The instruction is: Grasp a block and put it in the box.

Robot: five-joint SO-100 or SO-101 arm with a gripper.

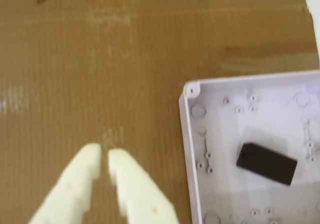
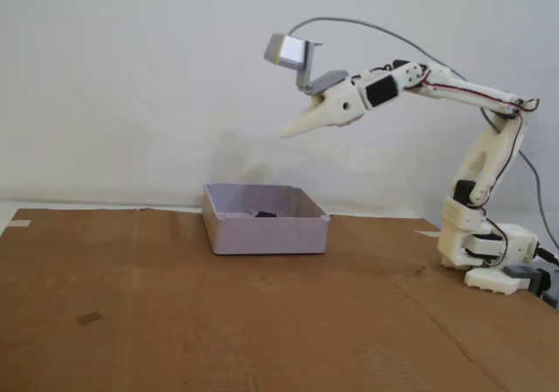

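Observation:
A black block [image 1: 266,163] lies on the floor of the pale box [image 1: 187,129], tilted. In the fixed view the box [image 2: 266,233] stands on the cardboard and only a corner of the block [image 2: 264,214] shows over its wall. My white gripper [image 1: 104,156] enters the wrist view from the bottom, its fingers nearly together with only a thin gap, and it holds nothing. In the fixed view the gripper [image 2: 286,134] hangs high in the air above the box, pointing left.
Brown cardboard [image 2: 175,305] covers the table. A small dark patch [image 2: 89,319] marks it at the front left. The arm's base [image 2: 489,252] stands at the right, with a cable behind it.

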